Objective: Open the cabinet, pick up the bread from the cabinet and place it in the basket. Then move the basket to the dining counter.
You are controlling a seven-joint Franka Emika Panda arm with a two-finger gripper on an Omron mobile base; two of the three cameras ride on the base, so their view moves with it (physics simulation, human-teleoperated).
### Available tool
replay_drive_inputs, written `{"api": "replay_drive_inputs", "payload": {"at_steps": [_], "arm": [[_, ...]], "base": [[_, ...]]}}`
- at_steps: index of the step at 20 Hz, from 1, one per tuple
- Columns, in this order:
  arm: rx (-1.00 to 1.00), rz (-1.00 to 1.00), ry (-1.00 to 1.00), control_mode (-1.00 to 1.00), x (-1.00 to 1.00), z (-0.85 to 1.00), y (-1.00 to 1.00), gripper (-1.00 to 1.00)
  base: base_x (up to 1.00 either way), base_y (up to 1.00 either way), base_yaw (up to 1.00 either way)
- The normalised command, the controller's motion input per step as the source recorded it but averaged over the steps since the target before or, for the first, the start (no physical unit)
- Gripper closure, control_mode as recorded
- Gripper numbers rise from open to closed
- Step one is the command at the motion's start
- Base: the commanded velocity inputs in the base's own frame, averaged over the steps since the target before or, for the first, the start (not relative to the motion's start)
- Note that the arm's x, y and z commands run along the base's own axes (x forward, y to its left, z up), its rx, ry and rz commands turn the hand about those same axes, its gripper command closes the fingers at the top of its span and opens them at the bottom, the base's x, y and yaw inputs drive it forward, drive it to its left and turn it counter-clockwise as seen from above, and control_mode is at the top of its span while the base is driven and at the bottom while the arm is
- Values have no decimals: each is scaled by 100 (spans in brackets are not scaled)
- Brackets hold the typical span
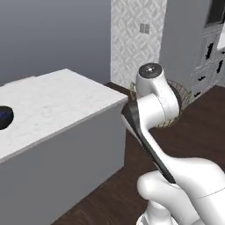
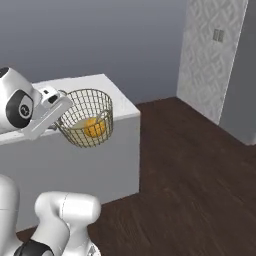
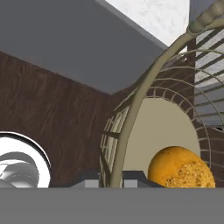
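**Mara:** Dark wood flooring (image 2: 200,180) runs under everything, and the dining counter (image 1: 57,105) stands with its white marble top and plain grey front just beside the arm. What is the pincer doing?

**Teo:** The pincer (image 3: 114,180) is clamped on the rim of the basket (image 2: 89,124). In the hand view the tan rim wire curves down between the two dark tips, which sit together on it. The basket hangs in the air off the counter's corner, its base lower than the marble top by the look of the right base view.

**Mara:** And the bread (image 2: 94,127)?

**Teo:** It lies inside the basket on the beige base, just ahead of the pincer and a little to one side of the gripped wire, well below the rim. It is not touching the tips.

**Mara:** So the carry to the counter is the step in hand.

**Teo:** Judging so. The basket should probably go up first, so its base clears the marble edge, then travel over the top and come down flat. Keeping it level matters, since a one-sided rim grip could let it swing and roll the bread. The dark bowl (image 1: 4,117) at the far end is well apart from the pincer, so no conflict there.
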Motion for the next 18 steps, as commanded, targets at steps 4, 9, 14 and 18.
{"api": "replay_drive_inputs", "payload": {"at_steps": [4,9,14,18], "arm": [[0,0,0,100,0,0,0,100],[0,0,0,100,0,0,0,100],[0,0,0,100,0,0,0,100],[0,0,0,100,0,0,0,100]], "base": [[78,31,65],[98,24,41],[34,-5,33],[35,-20,26]]}}
